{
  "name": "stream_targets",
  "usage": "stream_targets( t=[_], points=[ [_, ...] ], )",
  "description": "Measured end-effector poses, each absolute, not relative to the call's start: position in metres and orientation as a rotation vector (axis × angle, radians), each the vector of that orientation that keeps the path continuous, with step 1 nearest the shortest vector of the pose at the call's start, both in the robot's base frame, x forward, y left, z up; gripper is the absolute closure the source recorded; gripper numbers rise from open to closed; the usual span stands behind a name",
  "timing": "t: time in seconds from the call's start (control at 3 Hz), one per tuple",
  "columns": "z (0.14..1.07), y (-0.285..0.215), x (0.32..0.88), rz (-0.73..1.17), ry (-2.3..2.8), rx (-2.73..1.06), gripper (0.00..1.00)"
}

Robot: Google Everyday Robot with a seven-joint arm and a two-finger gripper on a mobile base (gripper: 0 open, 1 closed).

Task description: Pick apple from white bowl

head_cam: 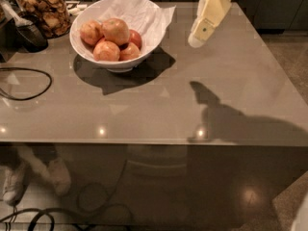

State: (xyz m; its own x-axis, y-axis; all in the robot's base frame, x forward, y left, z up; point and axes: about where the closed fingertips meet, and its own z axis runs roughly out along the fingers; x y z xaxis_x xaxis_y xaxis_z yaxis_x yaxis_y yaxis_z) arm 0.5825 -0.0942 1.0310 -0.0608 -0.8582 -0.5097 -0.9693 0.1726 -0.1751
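The white bowl point(89, 55) stands on the grey table at the back left, lined with crumpled white paper point(137, 11). Several apples lie in it. The largest apple point(115, 30), pale yellow-orange with a reddish blush, sits on top in the middle, with smaller orange-red apples around it and a deep-red one point(136, 38) on its right. My gripper point(197, 38) hangs from the top of the view, pointing down and to the left, above the table to the right of the bowl and apart from it. It holds nothing that I can see.
A glass jar of brown snacks point(45, 8) stands behind the bowl on the left, with a dark object point(30, 33) beside it. A black cable point(29, 83) loops at the table's left edge. The arm's shadow point(226, 119) lies on the right half of the table point(159, 114).
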Motion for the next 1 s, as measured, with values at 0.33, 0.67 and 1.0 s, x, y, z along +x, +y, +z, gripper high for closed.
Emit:
stream_targets(
  t=[0.33, 0.67, 1.0],
  points=[
    [1.041, -0.092, 0.592, 0.276, 1.92, -1.689, 0.0],
    [1.038, -0.076, 0.604, 0.345, 1.872, -1.645, 0.0],
    [1.038, -0.046, 0.621, 0.424, 1.829, -1.645, 0.0]
  ],
)
